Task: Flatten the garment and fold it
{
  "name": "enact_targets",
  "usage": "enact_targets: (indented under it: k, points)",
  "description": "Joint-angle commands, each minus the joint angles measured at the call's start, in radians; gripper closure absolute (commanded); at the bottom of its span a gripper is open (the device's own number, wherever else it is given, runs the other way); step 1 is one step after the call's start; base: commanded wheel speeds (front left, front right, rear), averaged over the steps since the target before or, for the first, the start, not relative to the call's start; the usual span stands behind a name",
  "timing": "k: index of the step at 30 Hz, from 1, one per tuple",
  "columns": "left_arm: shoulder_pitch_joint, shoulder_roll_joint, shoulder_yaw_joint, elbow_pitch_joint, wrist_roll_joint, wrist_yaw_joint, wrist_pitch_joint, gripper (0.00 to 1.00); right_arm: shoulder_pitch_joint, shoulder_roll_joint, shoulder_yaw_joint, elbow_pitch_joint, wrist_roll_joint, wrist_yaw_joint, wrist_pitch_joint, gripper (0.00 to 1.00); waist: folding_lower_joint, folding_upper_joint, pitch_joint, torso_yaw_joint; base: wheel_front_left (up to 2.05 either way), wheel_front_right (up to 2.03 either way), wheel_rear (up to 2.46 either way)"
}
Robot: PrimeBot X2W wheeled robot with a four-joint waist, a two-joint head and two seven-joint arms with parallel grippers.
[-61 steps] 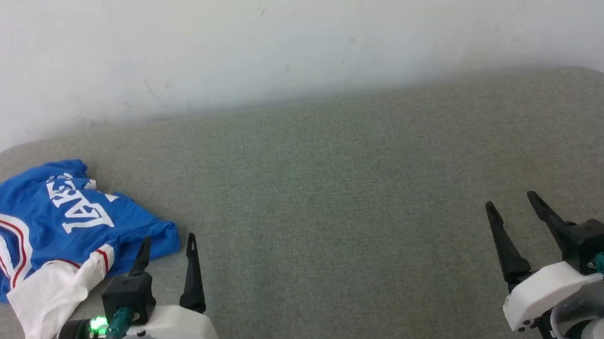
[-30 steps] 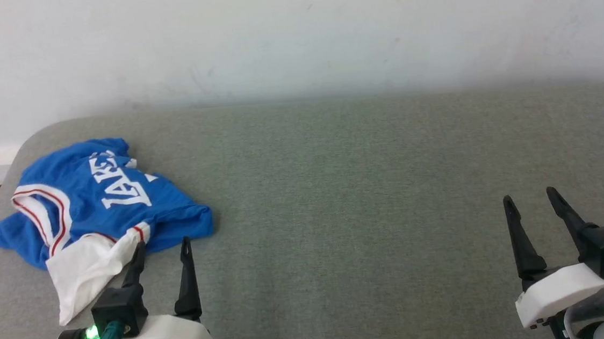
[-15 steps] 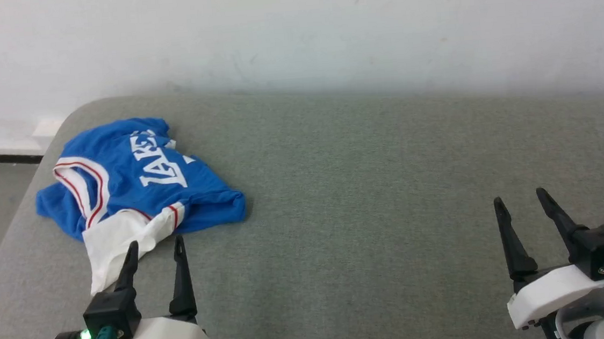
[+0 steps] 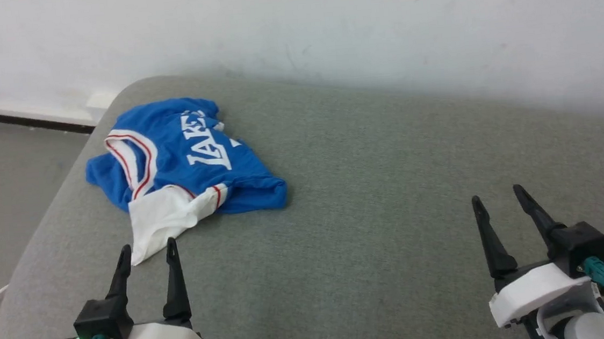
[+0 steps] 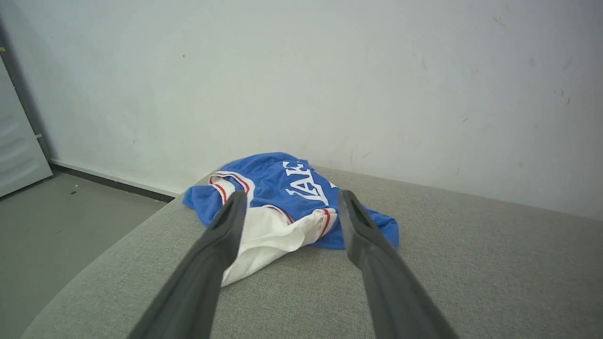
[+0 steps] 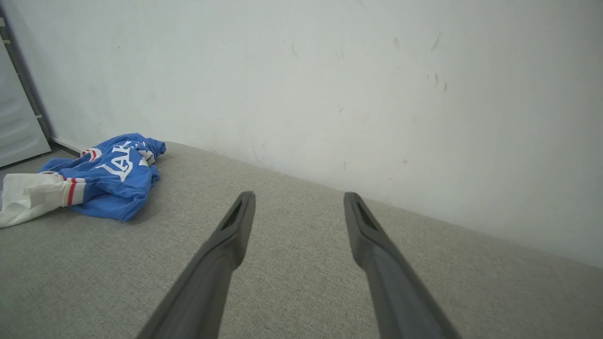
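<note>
garment: crumpled bright blue jersey T-shirt (image 4: 172, 166), white letters up, at far-left corner of grey fabric tabletop (image 4: 369, 196) | left gripper (image 4: 147, 245): fingers spread, tips in the air short of white sleeve end (image 4: 160, 218) | right gripper (image 4: 496, 193): fingers spread, well apart from shirt

The only readable text was white block lettering (image 4: 207, 147) printed on the blue front of the garment (image 4: 168, 142). The garment lay crumpled near the far left corner of the grey upholstered surface (image 4: 373, 250). In the head view it read "LAKE", slanting up and away. Whatever followed was lost in a fold, so the full word could not be told. A small white fragment of another character sat just beside the last letters, too little to read. In the left wrist view the lettering (image 5: 304, 187) gave "LAK" before the cloth curled over. In the right wrist view the lettering (image 6: 115, 167) again showed "LAK", small and tilted.
</note>
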Motion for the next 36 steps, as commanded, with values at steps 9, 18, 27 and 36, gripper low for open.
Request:
enact_targets:
  k: [9,18,27,36]
  points:
    - [0.03,-0.004,0.008,0.0,-0.016,0.01,-0.028,0.0,-0.023,0.003,0.053,0.027,0.018,-0.001,-0.027,0.0,-0.0001,-0.0001,-0.007,0.097,0.0,0.0,0.0]
    - [0.047,-0.004,0.013,0.002,-0.028,0.013,-0.046,0.0,-0.03,0.003,0.074,0.045,0.024,-0.002,-0.046,0.0,-0.0001,-0.0001,-0.014,0.154,0.0,0.0,0.0]
    - [0.056,-0.004,0.015,0.004,-0.041,0.016,-0.063,0.0,-0.037,0.004,0.082,0.06,0.024,-0.002,-0.063,0.0,-0.0001,-0.0001,-0.018,0.189,0.0,0.0,0.0]
    - [0.062,-0.005,0.012,0.006,-0.057,0.02,-0.082,0.0,-0.046,0.004,0.087,0.077,0.023,-0.002,-0.082,0.0,-0.0001,-0.0001,-0.013,0.224,0.0,0.0,0.0]
